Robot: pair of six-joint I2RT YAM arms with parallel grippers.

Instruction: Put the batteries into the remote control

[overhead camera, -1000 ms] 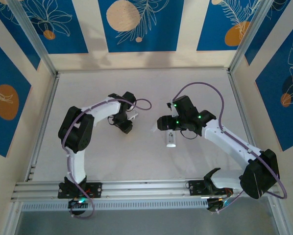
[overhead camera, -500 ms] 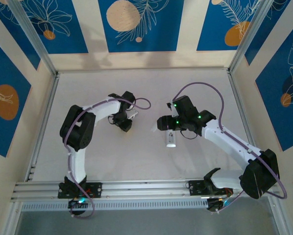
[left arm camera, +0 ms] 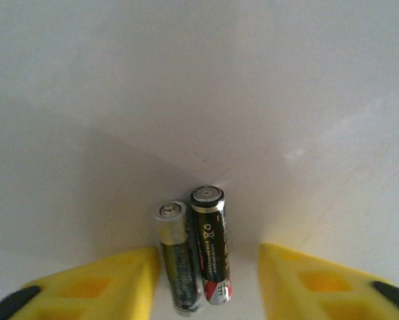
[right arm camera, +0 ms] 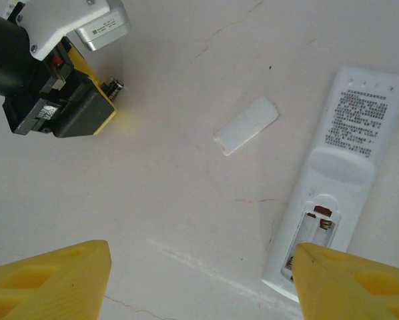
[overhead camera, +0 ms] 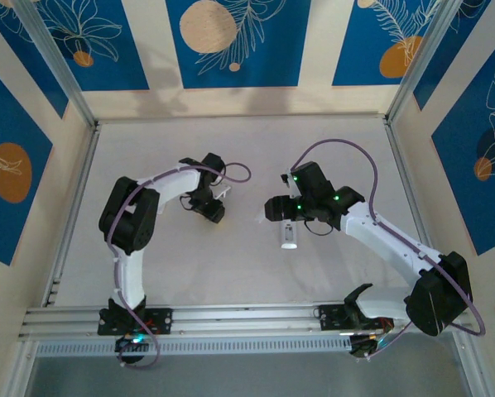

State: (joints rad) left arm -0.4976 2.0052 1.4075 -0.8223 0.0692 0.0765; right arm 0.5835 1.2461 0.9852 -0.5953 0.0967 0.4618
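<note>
Two batteries [left arm camera: 209, 247] lie side by side on the table, end caps facing away, between the yellow fingers of my left gripper [left arm camera: 207, 267]. Its left finger [left arm camera: 119, 283] touches the paler battery [left arm camera: 176, 260]; the right finger stands apart from the black one, so the jaws are open. The white remote control [right arm camera: 349, 153] lies back up with its battery compartment [right arm camera: 316, 230] uncovered and empty. My right gripper [right arm camera: 203, 267] hangs open just left of it, its right finger over the compartment's end. From above, the left gripper [overhead camera: 214, 212] and right gripper [overhead camera: 274, 208] face each other, with the remote [overhead camera: 290, 238] below the right one.
The remote's white battery cover [right arm camera: 246, 125] lies loose on the table between the two grippers. The left gripper's black and yellow head [right arm camera: 73, 107] is at the upper left of the right wrist view. Metal rails frame the white table [overhead camera: 189, 265].
The left gripper's jaws have widened around the batteries and its head has shifted slightly up-left. The right arm and remote have stayed put.
</note>
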